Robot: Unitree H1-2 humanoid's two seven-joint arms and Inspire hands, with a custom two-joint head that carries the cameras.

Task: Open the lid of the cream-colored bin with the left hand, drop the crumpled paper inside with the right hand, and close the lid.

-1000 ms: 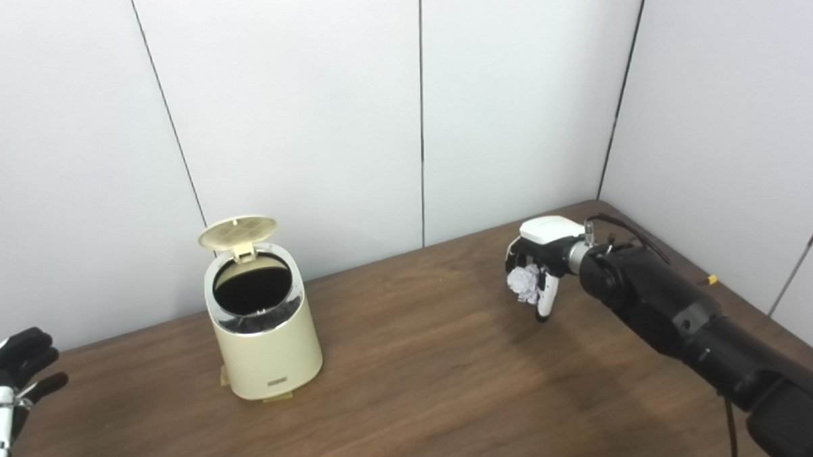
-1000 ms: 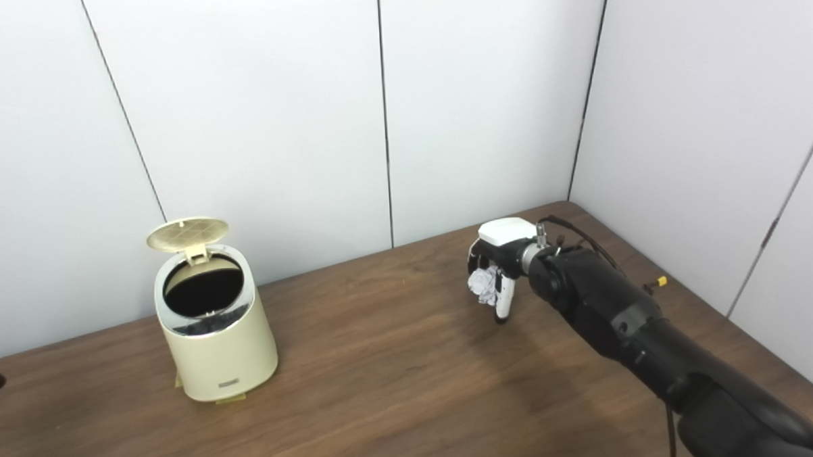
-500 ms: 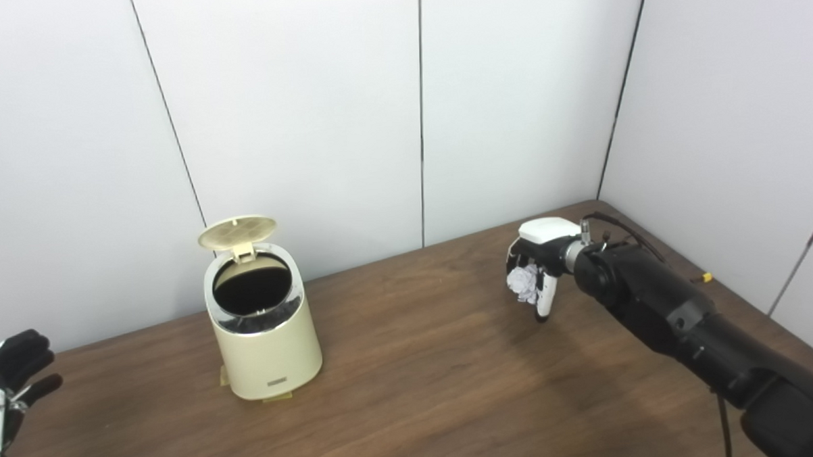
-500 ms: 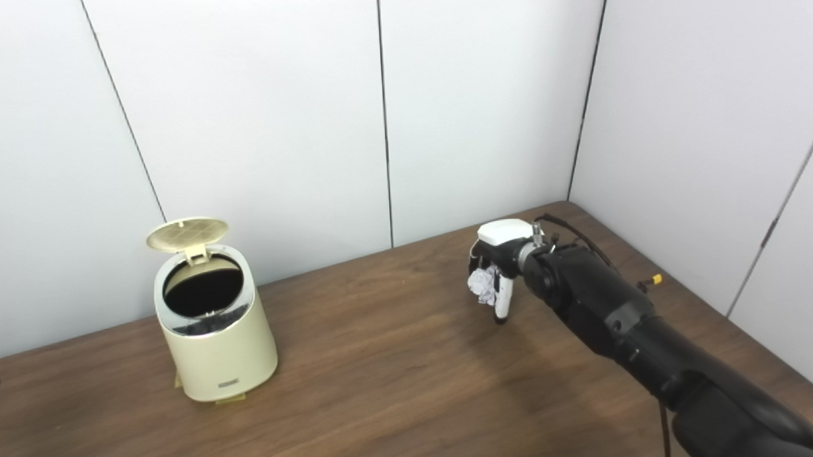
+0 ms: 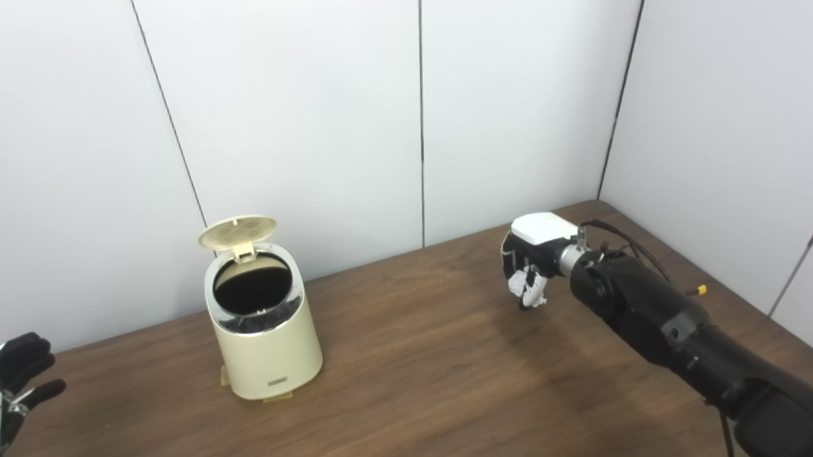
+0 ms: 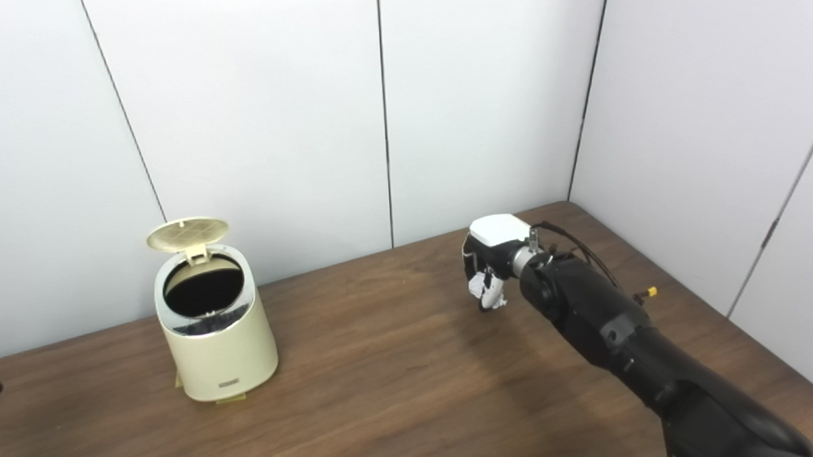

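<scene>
The robot's right hand (image 5: 530, 258) hovers above the wooden table (image 5: 425, 376), fingers (image 5: 534, 293) curled tight around the crumpled paper (image 5: 521, 283), well apart from the cream-colored bin (image 5: 264, 328) whose lid (image 5: 237, 232) stands raised. The left eye view shows the left hand (image 5: 6, 384) empty, fingers spread; the right eye view catches only its fingertips.

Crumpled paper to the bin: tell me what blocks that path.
Nothing visible does. The right hand is shut on the crumpled paper at the table's far right; bare table lies between it and the bin. The lid stands up at the back, leaving the mouth uncovered. The left hand waits far left.
</scene>
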